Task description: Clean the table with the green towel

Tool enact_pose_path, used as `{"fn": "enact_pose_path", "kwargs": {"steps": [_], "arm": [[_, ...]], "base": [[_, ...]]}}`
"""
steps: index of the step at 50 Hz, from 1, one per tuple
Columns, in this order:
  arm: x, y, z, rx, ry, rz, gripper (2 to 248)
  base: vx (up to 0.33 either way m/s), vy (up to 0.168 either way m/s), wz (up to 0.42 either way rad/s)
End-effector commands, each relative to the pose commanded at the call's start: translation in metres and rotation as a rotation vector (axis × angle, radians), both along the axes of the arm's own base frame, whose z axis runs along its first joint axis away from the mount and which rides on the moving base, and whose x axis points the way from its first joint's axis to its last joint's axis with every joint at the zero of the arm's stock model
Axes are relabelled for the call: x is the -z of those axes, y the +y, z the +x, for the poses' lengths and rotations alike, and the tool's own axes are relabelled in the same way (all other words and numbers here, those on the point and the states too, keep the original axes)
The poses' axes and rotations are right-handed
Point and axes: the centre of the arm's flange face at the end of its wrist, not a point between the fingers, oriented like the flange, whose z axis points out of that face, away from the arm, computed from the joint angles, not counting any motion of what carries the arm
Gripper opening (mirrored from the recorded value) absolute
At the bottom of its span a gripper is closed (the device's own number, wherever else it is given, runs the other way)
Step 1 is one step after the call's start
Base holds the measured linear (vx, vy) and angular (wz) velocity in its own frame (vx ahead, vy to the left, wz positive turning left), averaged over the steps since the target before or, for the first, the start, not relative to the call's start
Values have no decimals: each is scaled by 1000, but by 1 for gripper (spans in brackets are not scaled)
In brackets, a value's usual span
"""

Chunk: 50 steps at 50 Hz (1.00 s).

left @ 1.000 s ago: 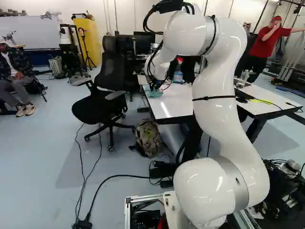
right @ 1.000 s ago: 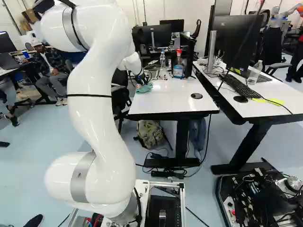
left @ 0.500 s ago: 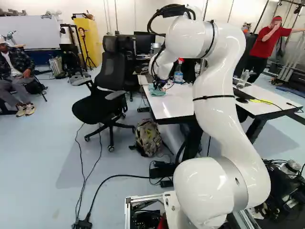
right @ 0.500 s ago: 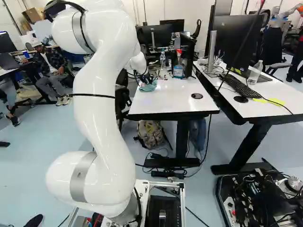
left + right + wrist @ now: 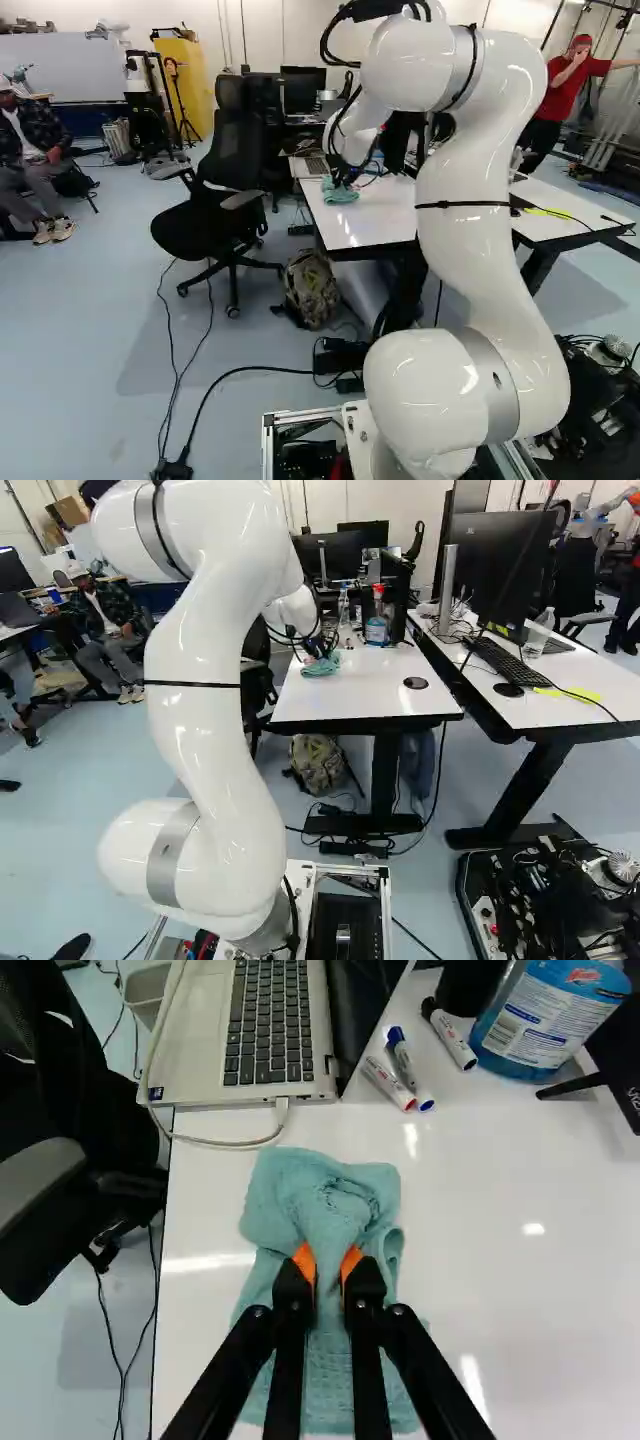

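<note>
"Rightward travel noted in both base views: green towel (image 5: 315, 1190) and gripper (image 5: 328, 1262) have shifted together over the table (image 5: 500, 1290). Grip?"

"I find both pads (image 5: 304, 1260) pinching a bunched fold."

"Position?"

"On the tabletop near its chair-side edge, short of the laptop (image 5: 190, 1040). Long axis runs with the fingers, from just ahead to beneath them. I judge a sideways wipe away from that edge would travel broadside (my preference)."

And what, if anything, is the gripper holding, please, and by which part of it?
The green towel, pinched by a bunched fold near its middle between both fingers.
</note>
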Motion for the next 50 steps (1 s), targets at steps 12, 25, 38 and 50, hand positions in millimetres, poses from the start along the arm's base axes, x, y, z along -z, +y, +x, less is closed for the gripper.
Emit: {"fn": "enact_pose_path", "kwargs": {"steps": [12, 25, 38, 50], "arm": [[-17, -8, -26, 15, -6, 0, 48], [-36, -17, -54, 33, -17, -1, 48], [-53, -28, -82, 56, -32, -3, 48], [-54, -41, -101, 82, -24, -2, 48]], "base": [[0, 0, 0], [0, 0, 0], [0, 0, 0], [0, 0, 0]]}}
